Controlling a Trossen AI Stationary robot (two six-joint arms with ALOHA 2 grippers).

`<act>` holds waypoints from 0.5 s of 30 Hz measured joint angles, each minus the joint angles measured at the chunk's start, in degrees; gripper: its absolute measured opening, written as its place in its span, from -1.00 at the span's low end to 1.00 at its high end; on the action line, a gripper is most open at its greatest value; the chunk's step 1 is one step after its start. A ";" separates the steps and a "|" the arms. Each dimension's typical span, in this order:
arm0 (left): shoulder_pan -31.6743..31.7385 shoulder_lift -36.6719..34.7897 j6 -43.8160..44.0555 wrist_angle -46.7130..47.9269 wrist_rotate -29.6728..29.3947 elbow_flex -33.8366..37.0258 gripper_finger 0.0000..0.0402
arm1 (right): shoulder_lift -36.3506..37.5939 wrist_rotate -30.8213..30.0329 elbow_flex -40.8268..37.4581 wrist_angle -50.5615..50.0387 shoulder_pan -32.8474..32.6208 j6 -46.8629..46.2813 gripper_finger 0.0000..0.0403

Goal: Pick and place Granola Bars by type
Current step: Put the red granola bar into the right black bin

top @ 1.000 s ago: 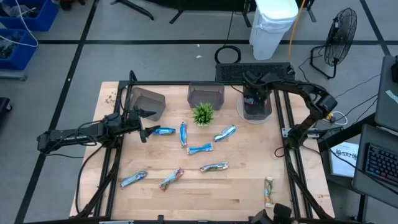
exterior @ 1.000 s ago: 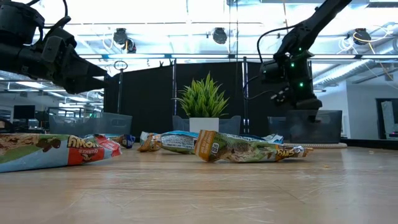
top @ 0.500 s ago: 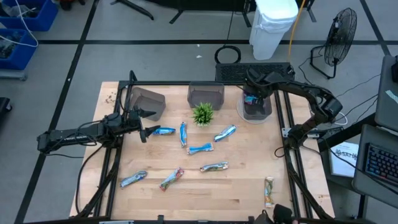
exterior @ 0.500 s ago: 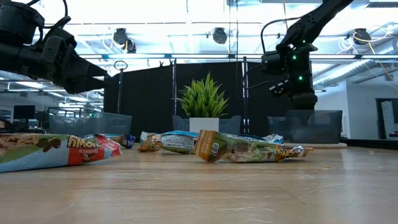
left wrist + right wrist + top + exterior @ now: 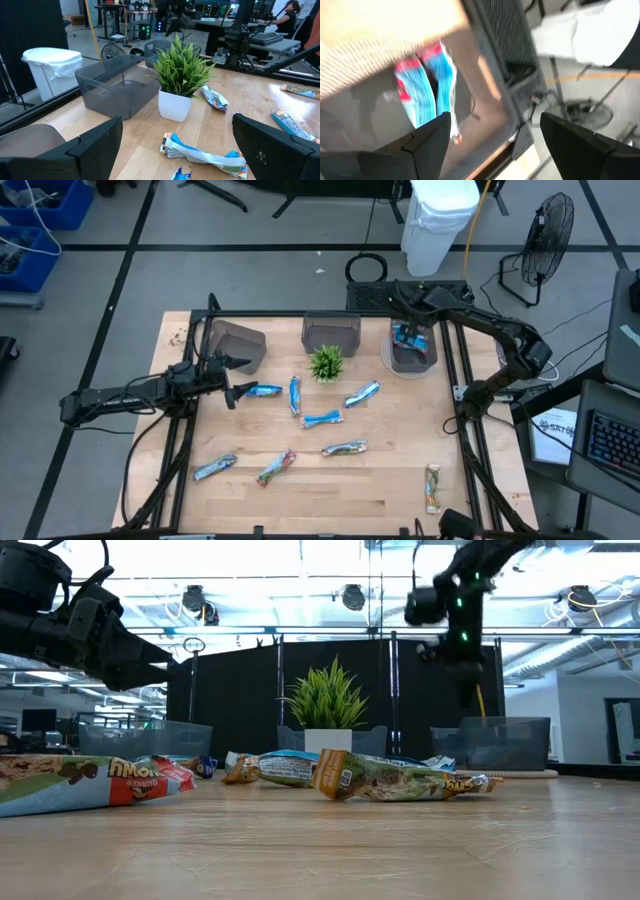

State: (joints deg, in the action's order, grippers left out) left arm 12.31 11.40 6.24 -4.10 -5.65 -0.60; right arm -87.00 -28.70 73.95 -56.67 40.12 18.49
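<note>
Blue Granola Bars (image 5: 427,95) in grey bin (image 5: 412,356), below open right pincer (image 5: 492,132).

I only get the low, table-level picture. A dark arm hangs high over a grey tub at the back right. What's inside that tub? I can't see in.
Observer: Blue-and-white granola bars lie in that bin. The right wrist view looks down into it.
Operator: Is that arm carrying anything?
Observer: No. The right gripper is open, with nothing between its fingers.
Operator: And the arm on my left, what is it near?
Observer: Seen from above, the left gripper is open and sits just short of a blue bar on the table.
</note>
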 joint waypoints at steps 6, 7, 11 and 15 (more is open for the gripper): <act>-0.01 0.00 0.00 0.00 -0.02 0.00 0.86 | 1.70 0.11 6.93 -0.23 -6.99 -2.69 0.50; -0.01 0.00 0.00 0.00 0.00 -0.02 0.86 | 1.73 0.12 8.09 -0.33 -8.39 -2.82 0.51; 0.01 0.00 0.00 0.00 0.00 0.00 0.86 | 1.74 0.10 12.77 -0.23 -14.50 -2.82 0.59; 0.00 0.00 0.00 0.00 0.00 -0.01 0.86 | 1.71 -0.14 15.76 -0.19 -20.95 -2.80 0.68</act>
State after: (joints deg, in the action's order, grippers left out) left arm 12.31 11.40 6.24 -4.10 -5.65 -0.62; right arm -85.29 -28.84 89.71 -56.87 19.17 15.68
